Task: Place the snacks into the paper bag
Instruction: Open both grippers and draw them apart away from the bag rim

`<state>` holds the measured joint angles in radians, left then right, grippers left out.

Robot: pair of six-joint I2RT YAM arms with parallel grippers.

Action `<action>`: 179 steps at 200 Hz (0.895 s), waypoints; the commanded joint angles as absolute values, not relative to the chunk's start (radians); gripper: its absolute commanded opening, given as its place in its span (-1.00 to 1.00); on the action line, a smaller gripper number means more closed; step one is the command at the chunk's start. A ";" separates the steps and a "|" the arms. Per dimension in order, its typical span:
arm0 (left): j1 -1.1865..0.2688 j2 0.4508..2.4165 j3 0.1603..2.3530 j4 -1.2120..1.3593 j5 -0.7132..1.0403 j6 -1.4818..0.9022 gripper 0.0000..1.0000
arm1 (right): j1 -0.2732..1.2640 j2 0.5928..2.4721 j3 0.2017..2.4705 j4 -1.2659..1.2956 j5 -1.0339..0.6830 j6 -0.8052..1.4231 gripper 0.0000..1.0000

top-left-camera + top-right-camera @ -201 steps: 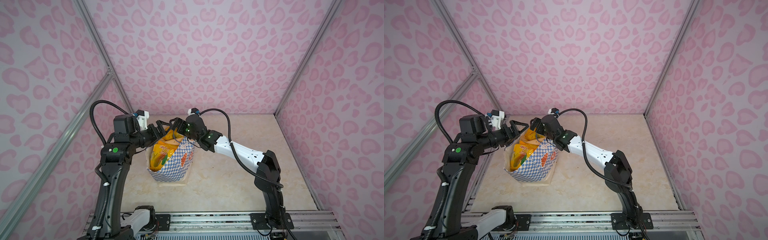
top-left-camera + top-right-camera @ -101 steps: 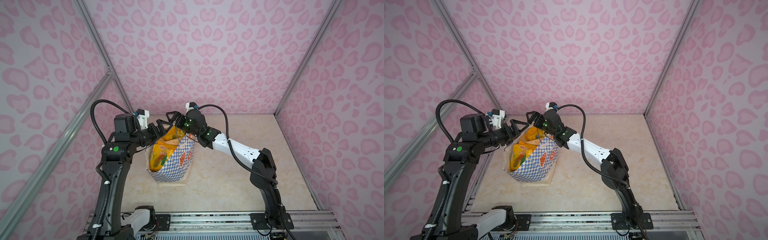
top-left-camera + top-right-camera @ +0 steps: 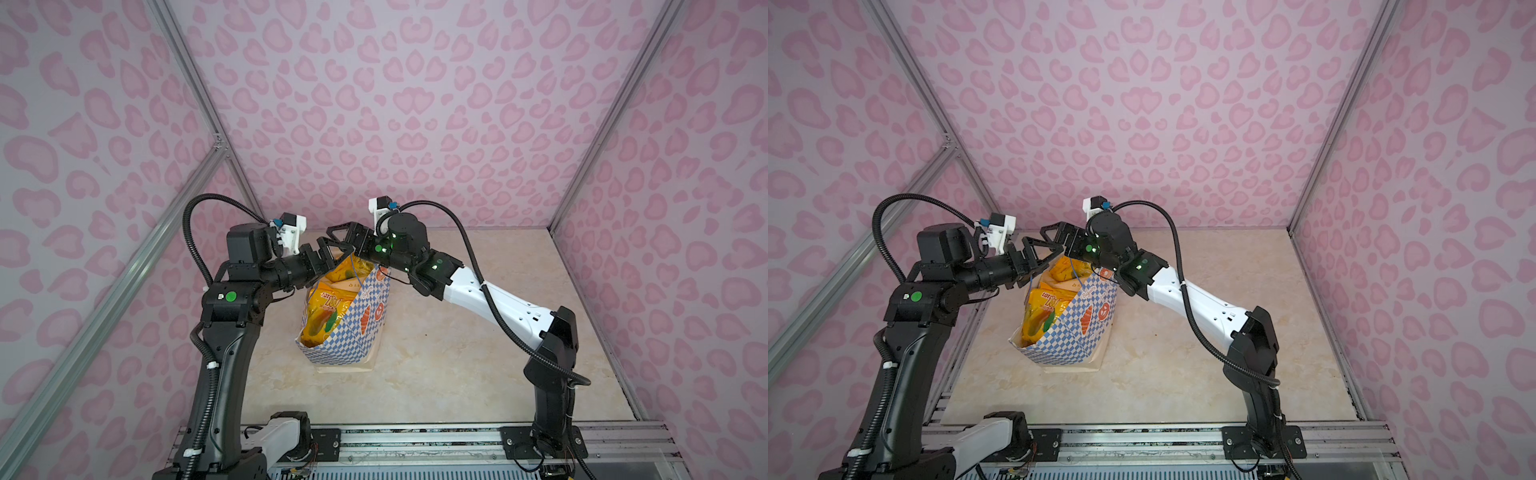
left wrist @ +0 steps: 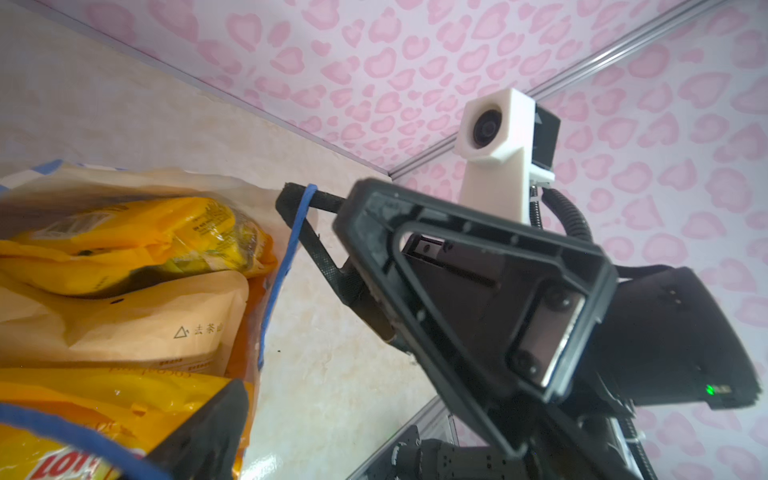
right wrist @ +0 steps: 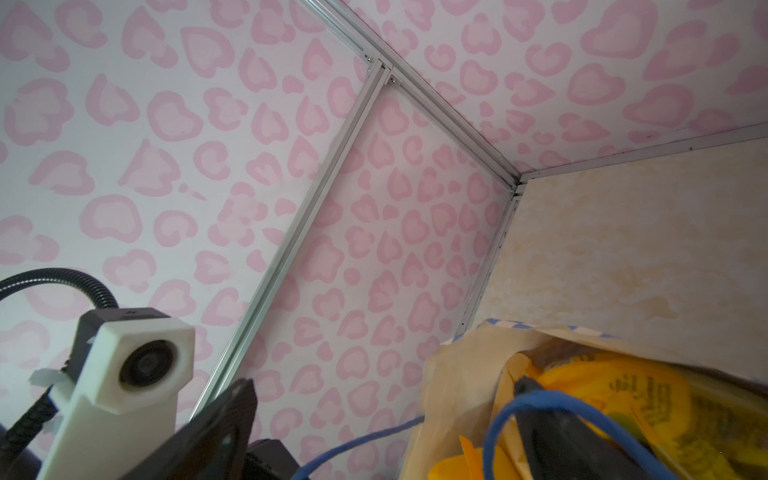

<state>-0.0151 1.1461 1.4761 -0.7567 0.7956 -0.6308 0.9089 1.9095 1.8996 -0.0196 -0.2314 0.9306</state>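
Paper bag (image 4: pixel 166 183) cord (image 4: pixel 282 266) hangs on right claw (image 4: pixel 320 203), clearest in left wrist view.

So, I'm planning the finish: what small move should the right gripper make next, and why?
Probably move the right gripper right, away from the left one, with the blue cord handle still on it: its jaws stand open, the cord hangs over one finger, and moving away would draw the paper bag's two handles apart.

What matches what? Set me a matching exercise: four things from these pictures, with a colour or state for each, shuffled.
Things
1. bag
2. handle
3. pouch
4. right gripper

Colour or state
a. open
b. tan
c. solid blue
d. checkered

Pairs: 1-d, 2-c, 3-b, 4-a
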 commanded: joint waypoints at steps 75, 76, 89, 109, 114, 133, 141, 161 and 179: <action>-0.014 1.210 1.548 -0.619 0.815 -0.746 0.89 | 0.817 1.582 1.737 0.020 -0.381 0.842 0.97; -0.016 1.210 1.548 -0.618 0.815 -0.747 0.89 | 0.815 1.580 1.735 0.019 -0.382 0.841 0.97; -0.044 1.212 1.558 -0.597 0.806 -0.755 0.89 | 0.799 1.541 1.725 -0.006 -0.376 0.826 0.97; -0.106 1.244 1.629 -0.598 0.782 -0.756 0.89 | 0.778 1.484 1.698 -0.038 -0.361 0.802 0.97; -0.118 1.259 1.649 -0.603 0.780 -0.759 0.89 | 0.769 1.473 1.692 -0.043 -0.363 0.802 0.97; -0.173 1.310 1.725 -0.632 0.748 -0.751 0.88 | 0.735 1.432 1.667 -0.063 -0.373 0.795 0.97; -0.196 1.328 1.749 -0.635 0.737 -0.747 0.88 | 0.720 1.416 1.659 -0.082 -0.373 0.792 0.97; -0.245 1.367 1.803 -0.638 0.719 -0.746 0.88 | 0.680 1.376 1.638 -0.124 -0.383 0.779 0.97; -0.285 1.400 1.844 -0.637 0.697 -0.746 0.88 | 0.647 1.341 1.621 -0.162 -0.389 0.758 0.97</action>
